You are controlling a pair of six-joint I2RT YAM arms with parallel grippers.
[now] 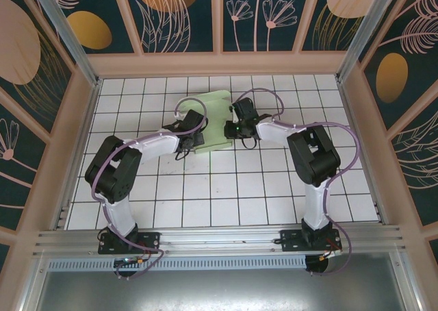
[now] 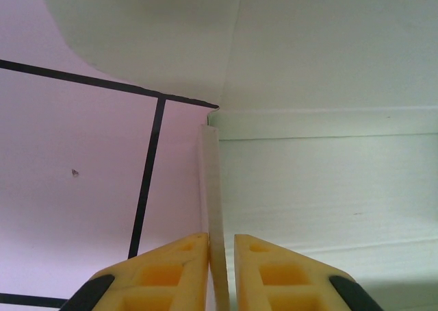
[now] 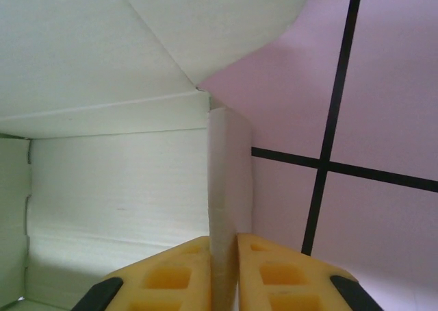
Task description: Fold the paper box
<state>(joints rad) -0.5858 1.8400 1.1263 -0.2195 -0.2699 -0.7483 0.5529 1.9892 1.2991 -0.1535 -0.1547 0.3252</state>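
Observation:
The paper box [image 1: 213, 116], pale green card, lies on the far middle of the tiled table with its side walls raised. My left gripper [image 1: 197, 136] is at its left side and my right gripper [image 1: 237, 128] at its right side. In the left wrist view the yellow fingers of the left gripper [image 2: 220, 259] are closing round the box's upright left wall [image 2: 212, 188], with the box floor [image 2: 328, 188] to the right. In the right wrist view the right gripper [image 3: 224, 263] is closing on the upright right wall [image 3: 226, 174], with the box floor [image 3: 116, 188] to the left.
The white tiled table [image 1: 205, 188] has black grid lines and open tiles on the near side of the box. Pale wooden frame walls [image 1: 219, 63] close it in at the back and sides. An aluminium rail [image 1: 219, 239] carries both arm bases at the near edge.

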